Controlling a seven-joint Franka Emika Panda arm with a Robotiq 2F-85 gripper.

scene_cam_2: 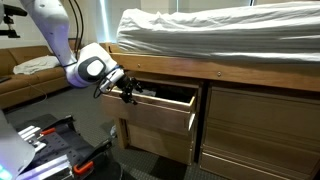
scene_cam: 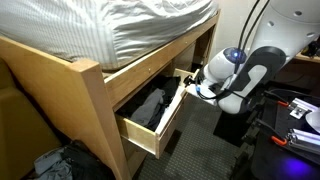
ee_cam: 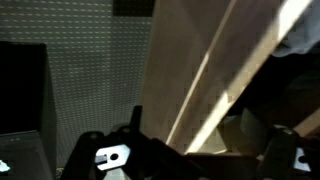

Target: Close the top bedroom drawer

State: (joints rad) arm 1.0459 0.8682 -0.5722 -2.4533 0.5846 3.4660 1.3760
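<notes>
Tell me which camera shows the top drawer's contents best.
In an exterior view the top bedroom drawer is seen from above, open, dark items inside. In an exterior view its front panel and only part of its inside show. The wrist view gives blurred wood.

No text or number is showing legibly in any view (the pale tag (ee_cam: 112, 155) is reading as a blur).
</notes>
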